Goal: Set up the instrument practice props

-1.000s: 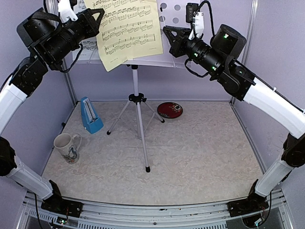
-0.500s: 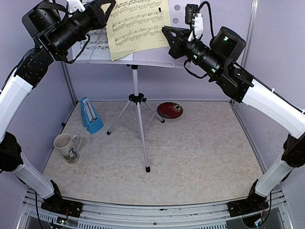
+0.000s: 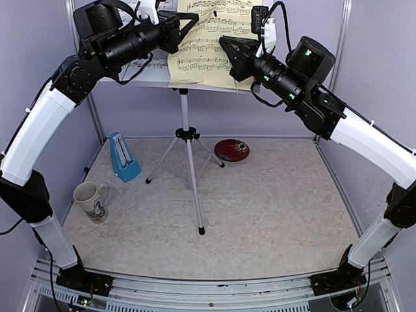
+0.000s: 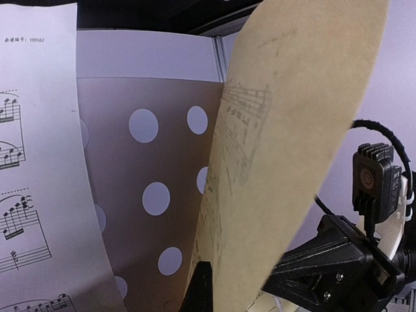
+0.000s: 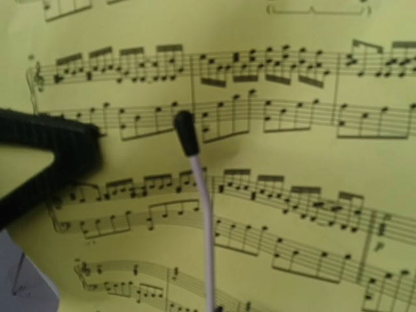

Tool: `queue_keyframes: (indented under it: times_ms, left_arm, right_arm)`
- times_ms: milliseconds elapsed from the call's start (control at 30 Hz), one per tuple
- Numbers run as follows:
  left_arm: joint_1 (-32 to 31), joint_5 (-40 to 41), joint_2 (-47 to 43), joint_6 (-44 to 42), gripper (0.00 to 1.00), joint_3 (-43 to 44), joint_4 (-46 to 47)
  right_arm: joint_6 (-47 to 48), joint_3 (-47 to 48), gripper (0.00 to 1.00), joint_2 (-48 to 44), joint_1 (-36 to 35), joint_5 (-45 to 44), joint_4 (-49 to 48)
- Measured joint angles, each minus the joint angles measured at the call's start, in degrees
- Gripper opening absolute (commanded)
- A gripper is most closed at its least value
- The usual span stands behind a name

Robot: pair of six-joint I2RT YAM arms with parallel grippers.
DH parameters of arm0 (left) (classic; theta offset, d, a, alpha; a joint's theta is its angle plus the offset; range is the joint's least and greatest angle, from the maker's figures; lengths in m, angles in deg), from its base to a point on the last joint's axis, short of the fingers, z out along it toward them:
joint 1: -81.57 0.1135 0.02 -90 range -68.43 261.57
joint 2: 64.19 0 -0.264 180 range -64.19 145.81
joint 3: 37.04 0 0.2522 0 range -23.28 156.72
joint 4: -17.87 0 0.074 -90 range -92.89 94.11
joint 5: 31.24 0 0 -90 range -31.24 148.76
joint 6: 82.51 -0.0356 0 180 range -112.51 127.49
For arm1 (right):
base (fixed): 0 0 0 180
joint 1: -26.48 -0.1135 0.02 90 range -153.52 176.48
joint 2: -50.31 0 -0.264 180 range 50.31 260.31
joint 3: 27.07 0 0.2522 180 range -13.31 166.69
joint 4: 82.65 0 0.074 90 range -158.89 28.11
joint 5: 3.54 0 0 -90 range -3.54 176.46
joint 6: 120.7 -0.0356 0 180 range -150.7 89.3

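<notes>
Metronome (image 3: 123, 156) stands at the left of the surface (image 3: 273, 208). At upper centre the left hand (image 3: 186, 25) is clamped on the yellow music sheet (image 3: 207, 49) by its left edge, before the music stand (image 3: 184, 107). The right hand (image 3: 227, 47), closed on the stand's thin page-holder arm, is at the sheet's right side.

White shells and black joints clad the left arm (image 3: 39, 130) and right arm (image 3: 370, 140). The left pincer (image 3: 192, 19) and right pincer (image 3: 225, 43) are black.
</notes>
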Motion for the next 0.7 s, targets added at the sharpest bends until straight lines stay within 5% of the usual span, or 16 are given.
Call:
queue_keyframes:
  times_ms: [700]
  left_arm:
    - [0.2, -3.2, 2.3, -4.5, 0.00, 2.0, -0.7]
  right_arm:
    - [0.1, 0.3, 0.00, 0.0, 0.0, 0.9, 0.5]
